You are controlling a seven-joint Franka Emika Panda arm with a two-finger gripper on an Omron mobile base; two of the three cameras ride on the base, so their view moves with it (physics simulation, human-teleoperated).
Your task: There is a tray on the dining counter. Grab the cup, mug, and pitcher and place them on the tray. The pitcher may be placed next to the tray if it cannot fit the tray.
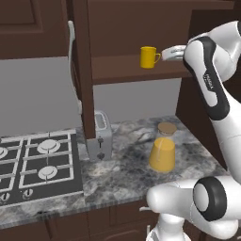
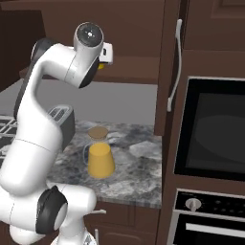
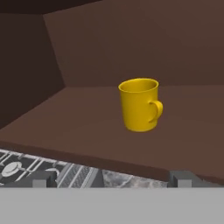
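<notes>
wide-spread dark two-finger gripper faces the plain golden-yellow handled mug on the brown wooden shelf; a misaligned reach could topple it

Silver toaster beside stove; black oven on right.

Dark brown wood cabinets line the upper wall. Below them, a plain grey backsplash runs behind the table, a grey marbled stone surface on dark wood base cabinets. An open wooden shelf sits in a recess above the table, bounded on its left by a vertical wood panel carrying a long white handle. A gas stove with white burner grates is set into the table, with a silver toaster just beside it. A tall cabinet holds a built-in black oven with a control knob below.
</notes>
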